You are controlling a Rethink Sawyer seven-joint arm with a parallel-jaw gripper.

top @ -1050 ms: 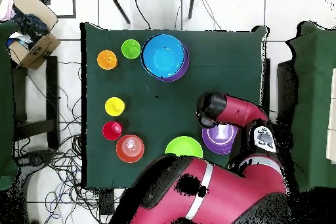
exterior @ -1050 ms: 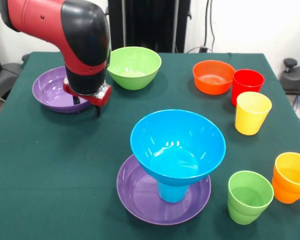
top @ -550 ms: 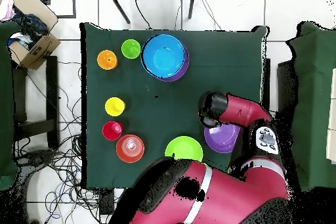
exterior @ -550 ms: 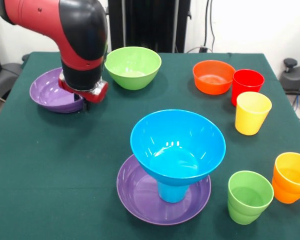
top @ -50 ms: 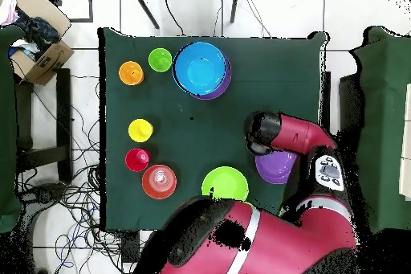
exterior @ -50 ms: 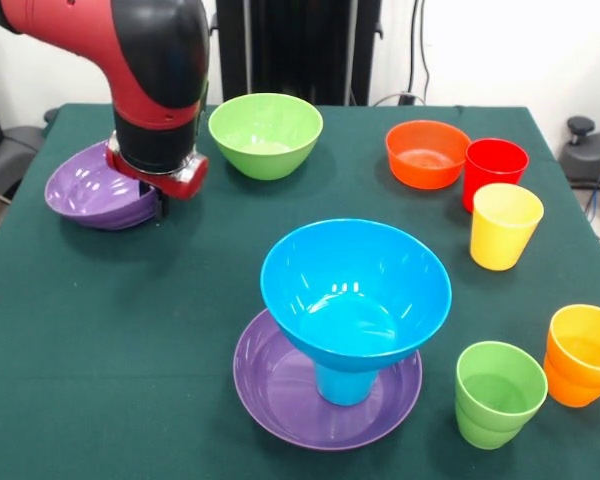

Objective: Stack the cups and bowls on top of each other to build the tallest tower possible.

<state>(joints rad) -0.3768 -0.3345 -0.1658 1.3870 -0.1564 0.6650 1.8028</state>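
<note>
A green-clothed table [exterior @ -50 ms: 130, 330] holds coloured plastic bowls and cups. Near the front edge in the front view stands the tower [exterior @ -50 ms: 345, 335]: a wide purple bowl [exterior @ -50 ms: 280, 395] as the base, an upturned blue cup [exterior @ -50 ms: 345, 383] in its middle, and a deep blue bowl [exterior @ -50 ms: 355, 290] sitting upright on that cup. The blue bowl is empty.

At the far left, the robot's gripper [exterior @ -50 ms: 158, 200] is down at the rim of the second purple bowl [exterior @ -50 ms: 85, 190]. That bowl is tilted, the side at the gripper raised off the cloth, and it sits close to the table's left edge. The fingers are clamped on the rim. From overhead, the second purple bowl [top @ -50 ms: 277, 166] shows partly under the arm.

Just beside the arm stands an empty light green bowl [exterior @ -50 ms: 266, 133]. Farther right, an orange bowl [exterior @ -50 ms: 427, 153] touches a red cup [exterior @ -50 ms: 494, 170], with a yellow cup [exterior @ -50 ms: 505, 225] just in front. All three stand upright and look empty.

By the right front corner, a green cup [exterior @ -50 ms: 498, 392] and an orange cup [exterior @ -50 ms: 583, 353] stand side by side, close to the edge.

The broadest bare cloth lies on the left half, between the tilted bowl and the tower, and in the middle strip between the tower and the far bowls.
</note>
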